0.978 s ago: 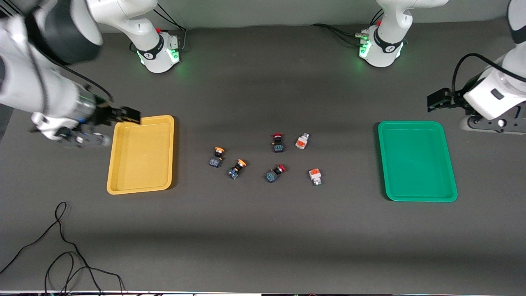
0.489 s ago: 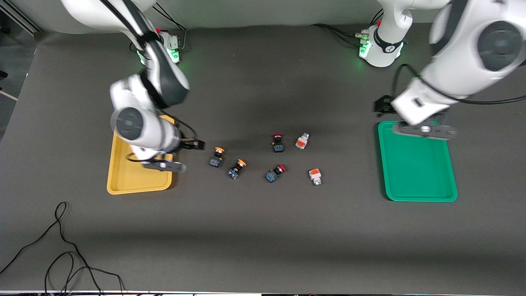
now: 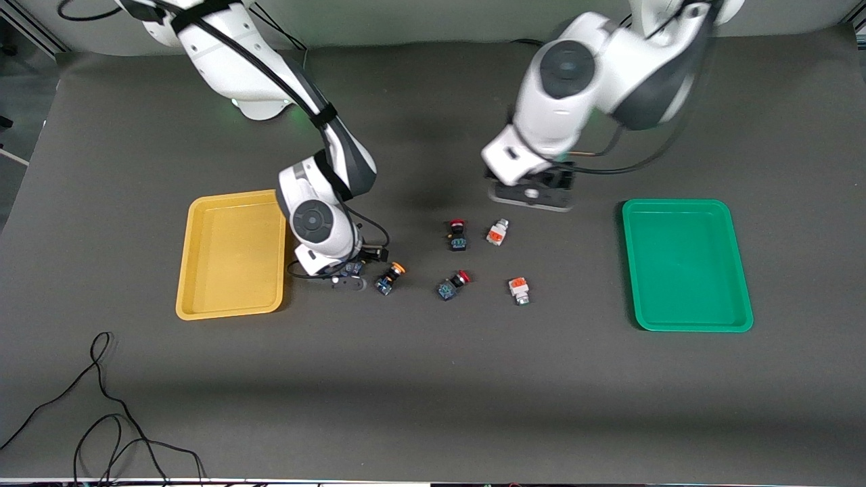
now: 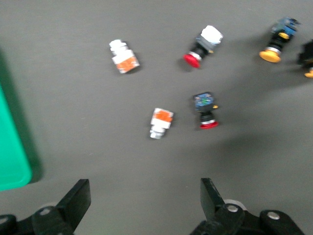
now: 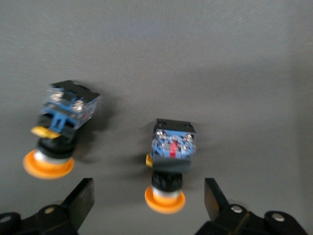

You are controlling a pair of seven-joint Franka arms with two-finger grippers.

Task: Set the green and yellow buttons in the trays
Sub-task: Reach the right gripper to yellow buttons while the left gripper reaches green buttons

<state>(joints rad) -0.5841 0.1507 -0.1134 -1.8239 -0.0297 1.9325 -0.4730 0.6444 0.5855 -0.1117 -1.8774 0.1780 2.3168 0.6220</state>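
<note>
Right gripper (image 3: 345,276) low over the yellow-capped button (image 5: 168,161) beside the yellow tray (image 3: 203,308), fingers spread wide, nothing held. In the right wrist view, button sitting between the two fingertips (image 5: 80,198), blue body away from the gripper, orange-yellow cap toward it, long axis running roughly along the gripper's reach and across the line between the fingers. Looks lined up for a straight descent and a squeeze across the body. Second yellow-capped button (image 3: 390,278) just beside, outside one fingertip, tilted off the first one's line; close enough to get nudged on the way down, worth watching.

Next along, two red-capped switches (image 3: 457,235) (image 3: 452,285) mid-table, not part of the job. Then two white-grey buttons with orange sections: one (image 3: 497,232) just below the left gripper (image 3: 531,196) in the front view, the other (image 3: 519,291) farther off, nearer the front camera.

Left gripper hovering high over bare table, fingers (image 4: 78,200) open and empty too. From its wrist camera, nearer white-grey button (image 4: 160,123) ahead and between the open fingers, so a short advance and drop seems needed. Clearly the left arm's pick. Green tray (image 3: 687,264) at the left arm's end, empty. Yellow tray empty as well; no button placed yet.
</note>
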